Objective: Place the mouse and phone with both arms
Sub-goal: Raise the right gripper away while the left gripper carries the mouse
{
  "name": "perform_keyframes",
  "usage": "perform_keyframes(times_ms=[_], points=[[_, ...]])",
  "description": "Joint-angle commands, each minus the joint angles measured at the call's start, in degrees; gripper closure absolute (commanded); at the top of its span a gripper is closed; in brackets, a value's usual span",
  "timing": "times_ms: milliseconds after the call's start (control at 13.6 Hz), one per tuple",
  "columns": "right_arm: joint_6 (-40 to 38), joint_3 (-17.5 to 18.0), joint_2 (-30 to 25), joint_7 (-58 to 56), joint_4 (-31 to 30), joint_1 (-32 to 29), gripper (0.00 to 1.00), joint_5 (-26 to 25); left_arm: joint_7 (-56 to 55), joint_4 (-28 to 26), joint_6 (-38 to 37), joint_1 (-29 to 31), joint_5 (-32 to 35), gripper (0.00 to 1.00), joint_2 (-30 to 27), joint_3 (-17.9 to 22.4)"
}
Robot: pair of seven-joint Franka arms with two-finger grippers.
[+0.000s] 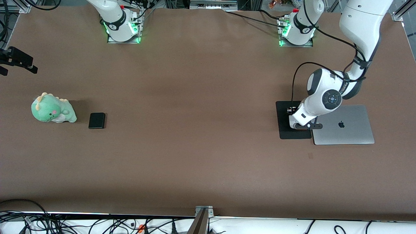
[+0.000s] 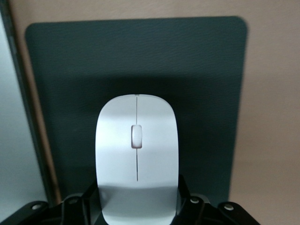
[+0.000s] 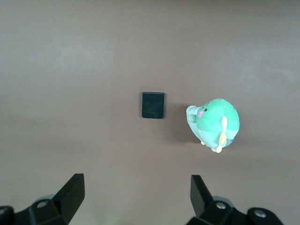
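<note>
In the left wrist view the white mouse sits between the black fingers of my left gripper, which is shut on its rear end. It hangs low over the black mouse pad; I cannot tell whether it touches. In the front view the left gripper is over the pad, and the arm's hand hides the mouse. The black phone lies flat toward the right arm's end of the table. My right gripper hangs open and empty high above the table, looking down on the phone.
A green plush dinosaur lies beside the phone, closer to the table's end, also in the right wrist view. A closed silver laptop lies against the mouse pad's edge. The brown table is bare in the middle.
</note>
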Motion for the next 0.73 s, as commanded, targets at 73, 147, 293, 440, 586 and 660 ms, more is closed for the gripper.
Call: perform_keyframes(times_ms=[73,147,293,440,586,660], points=[[0.9,1.3,0.5,0.7,0.8,-1.0,0.00,-0.4,0.9,-0.8,-0.4,0.5,2.0,0.53,-0.3,-0.3],[0.9,1.3,0.5,0.6,0.8,-1.0,0.00,-0.1,0.8,-0.6,-0.4,0.5,2.0,0.33,0.0,-0.3],[0.7,1.3,0.4,0.7,0.8,-1.0,0.00,-0.1,0.6,0.2,-0.4,-0.1,2.2,0.00,0.1,-0.4],[0.8,1.3,0.5,0.6,0.8,-1.0,0.00,-0.3,1.6,1.2,-0.4,0.4,2.2,0.00,0.0,-0.5],[0.9,1.3,0.6,0.6,0.7,-0.9,0.00,-0.4,3.2,3.0,-4.1,1.0,2.1,0.00,-1.9,-0.6],[0.8,1.3,0.6,0.6,0.7,-0.9,0.00,-0.5,3.3,4.5,-7.8,1.3,1.4,0.00,-3.6,-0.6]])
